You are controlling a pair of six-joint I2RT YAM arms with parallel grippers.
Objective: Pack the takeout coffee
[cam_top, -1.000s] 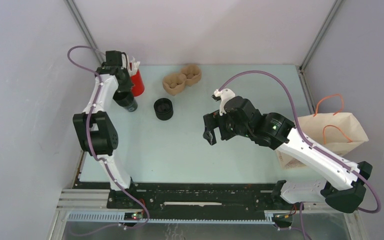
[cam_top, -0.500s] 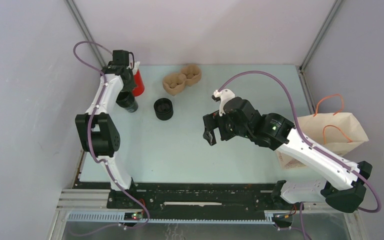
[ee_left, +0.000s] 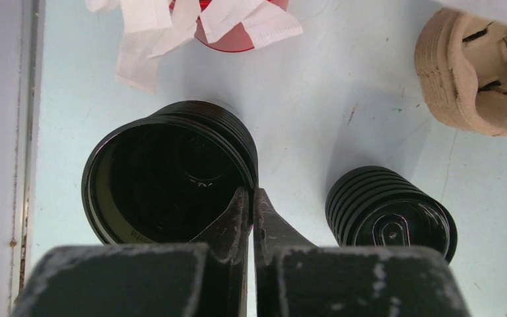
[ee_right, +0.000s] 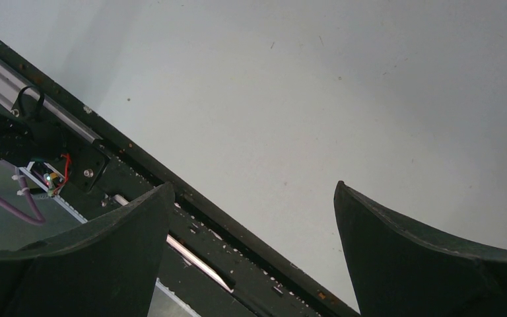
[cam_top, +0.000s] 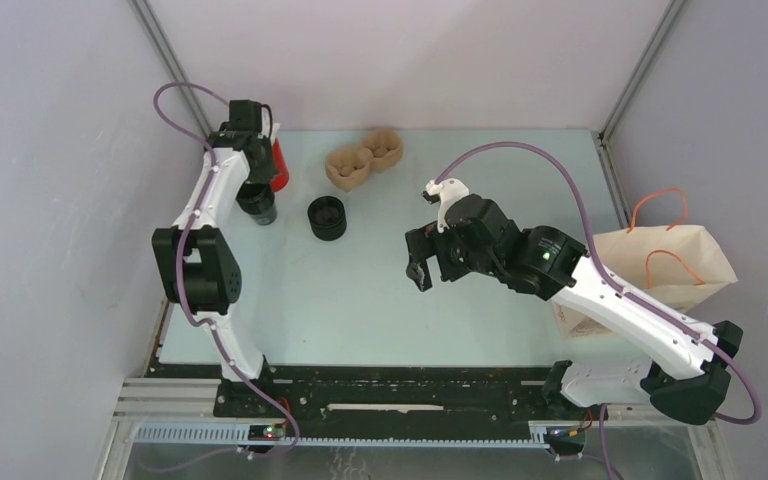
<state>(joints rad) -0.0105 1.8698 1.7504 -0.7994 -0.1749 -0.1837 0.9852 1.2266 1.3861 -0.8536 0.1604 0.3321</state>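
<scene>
The takeout coffee cup (cam_top: 257,204) stands at the table's far left; in the left wrist view it is a black, ribbed-rim cup (ee_left: 165,178) with its top open and dark inside. My left gripper (ee_left: 252,193) reaches down from above (cam_top: 253,183) and is shut on the cup's right rim, one finger inside the wall and one outside. No lid sits on the cup. My right gripper (cam_top: 418,272) hangs open above the table's middle, nothing between its fingers (ee_right: 254,188).
A squat black ribbed round piece (cam_top: 327,218) (ee_left: 391,211) stands right of the cup. A red cup of white sticks (cam_top: 278,166) (ee_left: 234,26) is just behind it. A brown pulp carrier (cam_top: 363,160) (ee_left: 478,66) lies at the back. A brown paper bag (cam_top: 665,268) lies at the right edge.
The left wrist has shifted a little to the right and back, still pinching the cup's rim; the cup has barely moved. The right arm has stayed still.
</scene>
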